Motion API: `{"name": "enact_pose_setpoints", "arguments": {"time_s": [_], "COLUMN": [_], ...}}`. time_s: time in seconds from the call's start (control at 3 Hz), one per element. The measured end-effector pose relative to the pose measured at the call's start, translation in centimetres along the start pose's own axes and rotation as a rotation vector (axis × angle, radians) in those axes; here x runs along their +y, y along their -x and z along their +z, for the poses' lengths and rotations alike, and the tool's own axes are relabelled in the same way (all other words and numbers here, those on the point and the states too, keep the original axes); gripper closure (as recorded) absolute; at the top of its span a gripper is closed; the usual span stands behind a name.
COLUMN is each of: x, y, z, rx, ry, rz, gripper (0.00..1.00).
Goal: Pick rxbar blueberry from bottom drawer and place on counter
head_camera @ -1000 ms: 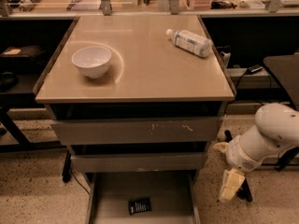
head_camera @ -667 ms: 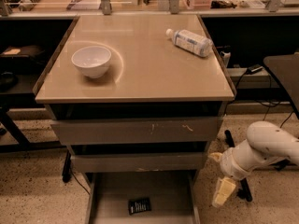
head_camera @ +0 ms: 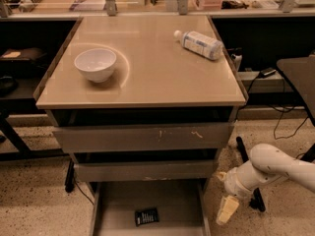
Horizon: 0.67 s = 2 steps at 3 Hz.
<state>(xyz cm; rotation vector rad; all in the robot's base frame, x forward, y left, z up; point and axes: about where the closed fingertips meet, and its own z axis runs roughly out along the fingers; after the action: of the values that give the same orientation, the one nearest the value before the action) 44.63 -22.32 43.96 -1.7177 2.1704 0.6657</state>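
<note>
The work surface is a broad, glossy tan-beige counter forming the top of a grey metal drawer cabinet. The cabinet stands on a speckled stone floor, in front of a long wooden bench cluttered with small items. On the counter's left half sits a round white bowl, upright. Near the far right corner a clear plastic bottle with a white label lies on its side, cap toward the left rear. Two taller grey drawer fronts are shut. Beneath them the shallow grey bottom drawer stands pulled out, its flat floor exposed. The small flat snack bar in a dark wrapper, the rxbar blueberry, lies flat on that floor near the drawer's front edge, about midway between the side walls. Its long axis runs roughly left to right, slightly skewed, with the right end turned a little toward the cabinet. The white robot arm enters from the right. Its pale cream gripper hangs pointing down just outside the drawer's right wall, over the speckled floor and apart from the bar. It is fully open; it holds nothing visible.
</note>
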Motion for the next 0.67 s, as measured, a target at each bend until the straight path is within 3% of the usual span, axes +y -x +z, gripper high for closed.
{"name": "enact_pose_setpoints", "arguments": {"time_s": [0.33, 0.67], "x": [0.6, 0.4], "y": [0.8, 0.4], "z": [-0.9, 2.2], "rx": [-0.003, -0.006], "ry": [0.013, 0.033], "rz": [-0.014, -0.052], "gripper": [0.00, 0.00]}}
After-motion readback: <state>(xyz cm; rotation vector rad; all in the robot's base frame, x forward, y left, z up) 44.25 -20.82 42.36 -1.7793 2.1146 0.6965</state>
